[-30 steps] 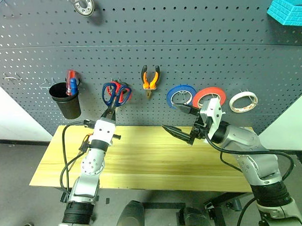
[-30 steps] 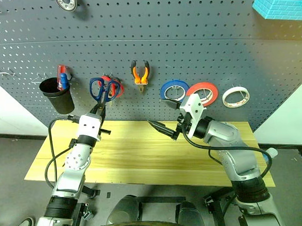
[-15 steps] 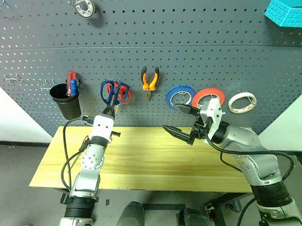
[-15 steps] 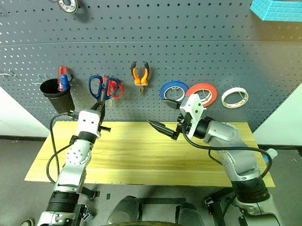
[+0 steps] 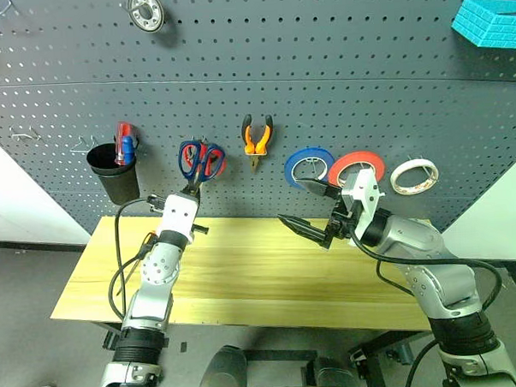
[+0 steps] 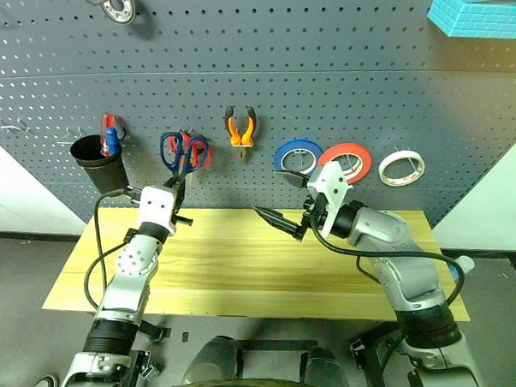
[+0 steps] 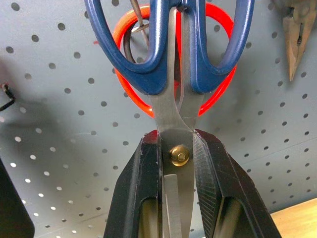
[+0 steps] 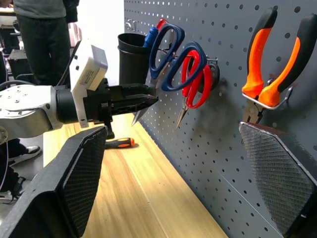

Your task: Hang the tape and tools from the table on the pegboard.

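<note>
Step in hand: hanging the blue-handled scissors (image 7: pixel 171 59). My left gripper (image 7: pixel 176 163) was clamped on their blades right at the brass pivot, handles up, pressed in close to the pegboard (image 5: pixel 339 78). In the left wrist view a thin wire hook (image 7: pixel 138 22) showed through one blue loop, with the red-handled scissors (image 8: pixel 197 82) already hanging behind on the same spot. I could not tell whether the blue loop was seated on the hook or only held in front of it.

My right gripper (image 5: pixel 308 207) hung above the table (image 5: pixel 261 275), fingers spread wide and empty, pointing toward my left side.

Where the rest stood:
- Pliers (image 5: pixel 256 139) hung on their own hook, in the middle of the board.
- Red tape (image 5: pixel 358 166) hung between the blue roll (image 5: pixel 309 165) and the white roll (image 5: pixel 415 175).
- Screwdriver (image 8: pixel 119 143) lay on the tabletop close to the board, beneath my left arm. Not yet hung.

Judgement on the next move: I needed to settle the loop fully over the wire so the hook took the weight, then ease the jaws apart and back away along the blades without dragging the scissors off. Crowding was the risk; two pairs shared one hook, and a nudge could unseat the red pair. After that, only the screwdriver remained, by my reckoning.
</note>
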Controlling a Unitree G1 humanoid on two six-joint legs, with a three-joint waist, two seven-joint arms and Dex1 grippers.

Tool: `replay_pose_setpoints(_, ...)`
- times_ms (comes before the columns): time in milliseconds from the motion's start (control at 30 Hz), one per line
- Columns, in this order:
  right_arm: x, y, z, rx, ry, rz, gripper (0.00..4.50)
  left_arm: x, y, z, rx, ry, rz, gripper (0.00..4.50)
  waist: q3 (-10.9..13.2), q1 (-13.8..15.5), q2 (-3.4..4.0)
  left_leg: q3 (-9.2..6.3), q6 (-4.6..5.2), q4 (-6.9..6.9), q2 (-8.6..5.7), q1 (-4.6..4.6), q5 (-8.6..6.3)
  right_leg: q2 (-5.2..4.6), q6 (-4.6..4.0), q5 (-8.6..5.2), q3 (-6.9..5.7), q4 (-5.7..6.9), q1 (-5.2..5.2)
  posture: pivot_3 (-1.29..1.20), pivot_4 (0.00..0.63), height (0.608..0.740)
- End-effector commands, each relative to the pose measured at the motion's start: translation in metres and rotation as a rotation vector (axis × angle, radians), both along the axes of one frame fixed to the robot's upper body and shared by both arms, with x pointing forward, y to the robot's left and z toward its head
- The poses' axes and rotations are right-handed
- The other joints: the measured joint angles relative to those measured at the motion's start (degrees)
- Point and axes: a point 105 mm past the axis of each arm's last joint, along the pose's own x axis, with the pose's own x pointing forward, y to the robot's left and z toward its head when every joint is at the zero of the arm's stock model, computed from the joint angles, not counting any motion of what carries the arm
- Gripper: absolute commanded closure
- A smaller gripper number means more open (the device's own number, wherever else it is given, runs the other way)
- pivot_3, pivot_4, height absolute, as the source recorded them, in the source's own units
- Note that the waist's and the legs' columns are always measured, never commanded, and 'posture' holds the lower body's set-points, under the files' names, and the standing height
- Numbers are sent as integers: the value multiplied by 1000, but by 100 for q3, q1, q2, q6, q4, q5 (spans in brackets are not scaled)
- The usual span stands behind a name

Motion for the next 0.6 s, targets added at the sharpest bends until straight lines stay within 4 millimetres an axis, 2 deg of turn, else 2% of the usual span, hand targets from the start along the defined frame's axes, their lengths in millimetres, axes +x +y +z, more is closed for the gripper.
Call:
replay_pose_setpoints(33,-3,2,10,1,-45,10,0,5,0,15,-4,-51,-5,3946,-1,0,0,0,0,0,0,0,0,0,0,0,0,0,0,396,0,720)
replay_pose_setpoints(233,-3,2,9,1,-41,6,0,13,0,6,-28,3,22,3946,-3,0,-1,0,0,0,0,1,0,0,0,0,0,2,0,397,0,720)
replay_pose_setpoints(600,-4,3,9,3,-38,5,0,33,-14,-9,-37,52,29,3946,-9,0,-3,-2,0,2,-2,3,0,1,5,3,0,3,4,389,0,720)
